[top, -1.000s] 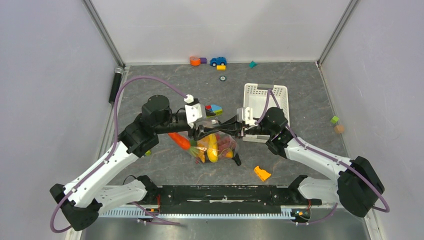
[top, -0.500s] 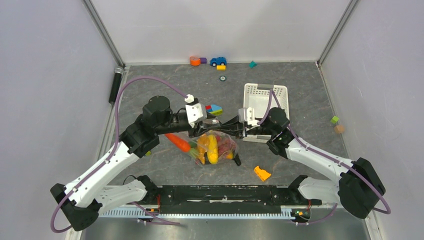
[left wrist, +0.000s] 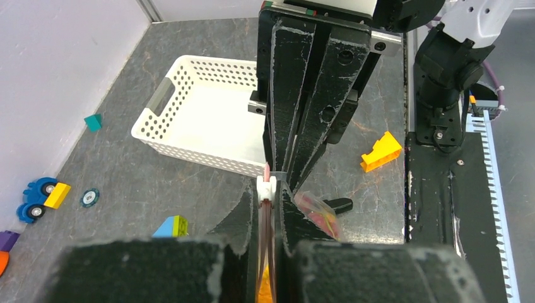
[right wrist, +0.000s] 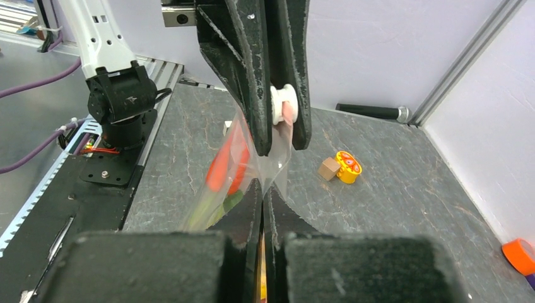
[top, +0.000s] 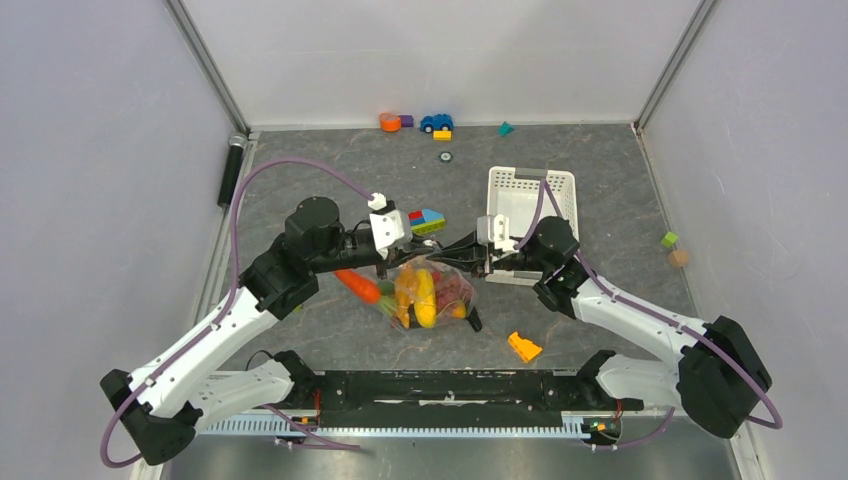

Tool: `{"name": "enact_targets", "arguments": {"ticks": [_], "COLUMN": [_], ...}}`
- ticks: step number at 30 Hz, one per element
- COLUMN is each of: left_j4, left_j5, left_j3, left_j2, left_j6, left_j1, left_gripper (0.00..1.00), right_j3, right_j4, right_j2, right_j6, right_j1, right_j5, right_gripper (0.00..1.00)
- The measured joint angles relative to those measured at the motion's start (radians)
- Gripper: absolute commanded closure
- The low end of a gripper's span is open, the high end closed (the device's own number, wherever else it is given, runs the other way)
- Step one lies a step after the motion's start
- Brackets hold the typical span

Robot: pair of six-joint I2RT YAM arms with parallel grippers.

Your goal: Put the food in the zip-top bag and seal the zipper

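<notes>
The clear zip-top bag (top: 430,293) hangs between my two grippers just above the table. Inside it is the food (top: 425,296): yellow, red and green pieces and an orange carrot (top: 358,284) poking out to the left. My left gripper (top: 418,250) is shut on the zipper's white slider (left wrist: 268,187). Facing it tip to tip, my right gripper (top: 445,250) is shut on the bag's top edge (right wrist: 277,151). In the right wrist view the slider (right wrist: 281,108) sits between the left fingers (right wrist: 249,69).
A white lattice basket (top: 552,185) stands behind the right wrist. An orange wedge block (top: 524,346) and a small black piece (top: 474,321) lie in front of the bag. Stacked bricks (top: 427,219) sit behind it, a toy car (top: 436,122) lies at the back, and a black cylinder (top: 232,170) lies far left.
My left gripper has closed from open onto the zipper slider. The bag and the right gripper have hardly moved.
</notes>
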Motion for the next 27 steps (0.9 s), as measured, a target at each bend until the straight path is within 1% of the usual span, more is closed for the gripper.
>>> {"name": "enact_targets", "arguments": {"ticks": [5,8,13,15,18,20,21,22,25,27], "left_j4": [0.014,0.021,0.032,0.032,0.031,0.026,0.023,0.02,0.011,0.006], "left_j5": [-0.037,-0.069,-0.106,-0.109,-0.093,-0.094,-0.095,-0.095,-0.086,-0.069], "left_j3": [-0.032,-0.051,-0.082,-0.09,-0.09,-0.089,-0.087,-0.082,-0.059,-0.042], "left_j2": [-0.022,-0.034,-0.05,-0.058,-0.064,-0.066,-0.069,-0.069,-0.063,-0.053], "left_j6": [-0.019,-0.034,-0.053,-0.056,-0.06,-0.06,-0.06,-0.06,-0.059,-0.058], "left_j1": [-0.002,-0.005,-0.014,-0.014,-0.015,-0.012,-0.007,-0.003,0.001,0.001], "left_gripper": [0.98,0.97,0.96,0.97,0.98,0.98,0.98,0.98,0.98,0.98], "right_j3": [-0.028,-0.052,-0.104,-0.111,-0.111,-0.113,-0.113,-0.113,-0.104,-0.077], "right_j4": [0.009,0.046,0.134,0.154,0.171,0.167,0.163,0.157,0.108,0.045], "right_j2": [-0.024,-0.037,-0.048,-0.049,-0.05,-0.058,-0.062,-0.066,-0.077,-0.077], "right_j6": [0.011,0.036,0.094,0.093,0.087,0.07,0.06,0.048,-0.006,-0.051], "right_j1": [-0.005,-0.018,-0.043,-0.049,-0.056,-0.067,-0.075,-0.08,-0.087,-0.079], "right_j5": [0.056,0.075,0.062,0.032,-0.014,-0.039,-0.048,-0.056,-0.076,-0.081], "right_gripper": [1.0,1.0,1.0,1.0,0.87,0.71,0.66,0.61,0.53,0.49]}}
